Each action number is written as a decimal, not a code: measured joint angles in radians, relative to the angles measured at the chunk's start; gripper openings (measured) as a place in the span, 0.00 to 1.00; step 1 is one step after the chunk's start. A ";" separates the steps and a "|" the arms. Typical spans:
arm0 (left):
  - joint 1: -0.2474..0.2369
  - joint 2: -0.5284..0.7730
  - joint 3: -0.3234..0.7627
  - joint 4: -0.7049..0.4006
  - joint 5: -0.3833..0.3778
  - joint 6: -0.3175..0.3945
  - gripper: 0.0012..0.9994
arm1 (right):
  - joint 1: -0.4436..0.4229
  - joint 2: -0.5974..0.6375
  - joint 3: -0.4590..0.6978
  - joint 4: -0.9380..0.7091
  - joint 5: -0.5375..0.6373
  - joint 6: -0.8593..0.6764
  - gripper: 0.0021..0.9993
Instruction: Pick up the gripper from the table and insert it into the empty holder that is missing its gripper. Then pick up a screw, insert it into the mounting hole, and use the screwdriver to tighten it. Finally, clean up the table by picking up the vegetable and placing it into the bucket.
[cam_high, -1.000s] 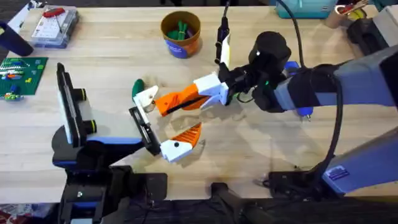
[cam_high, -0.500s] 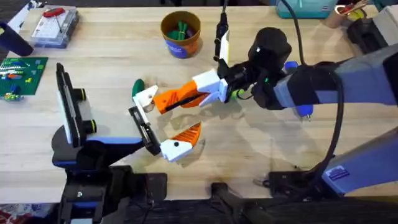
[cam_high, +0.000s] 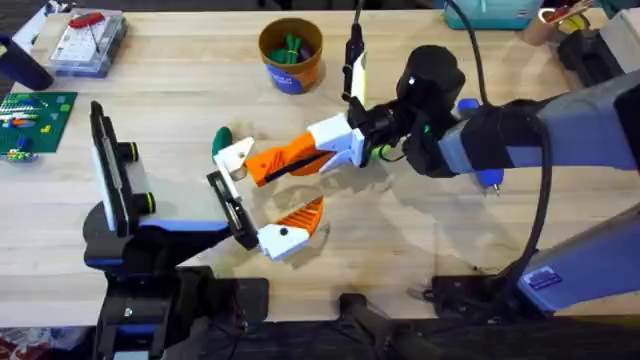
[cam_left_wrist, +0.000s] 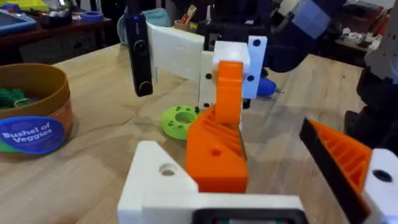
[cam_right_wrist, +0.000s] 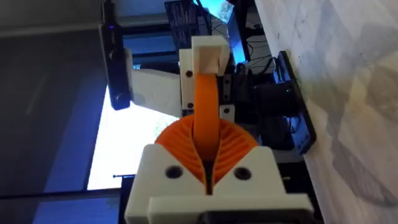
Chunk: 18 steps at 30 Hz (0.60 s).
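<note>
Gripper (cam_high: 236, 155) in white and orange plastic is sitting just beyond the holder (cam_high: 229, 210), whose blue-and-black arm is reaching in from our near left. Our right gripper (cam_high: 262, 165) is clamping its orange fingers (cam_right_wrist: 206, 118) shut on that piece. Farther off, the bucket (cam_high: 291, 55) is standing with green vegetables inside.

The small round orange-brown tub with a blue band (cam_left_wrist: 32, 118) carries a blue label in white lettering, "Bushel of Veggies", seen from the left wrist; in the overhead view the same tub (cam_high: 291, 55) shows its blue label, but the lettering there cannot be read.
</note>
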 joint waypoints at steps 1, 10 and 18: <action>0.000 0.000 0.000 0.000 0.000 0.000 0.99 | 0.000 0.000 0.000 -0.003 0.000 0.000 0.02; 0.000 0.000 0.000 0.000 0.000 0.000 0.99 | 0.001 0.004 0.000 -0.004 0.000 -0.016 0.02; -0.001 0.000 0.000 0.000 0.003 0.000 0.99 | 0.002 0.006 0.000 -0.004 0.014 -0.016 0.02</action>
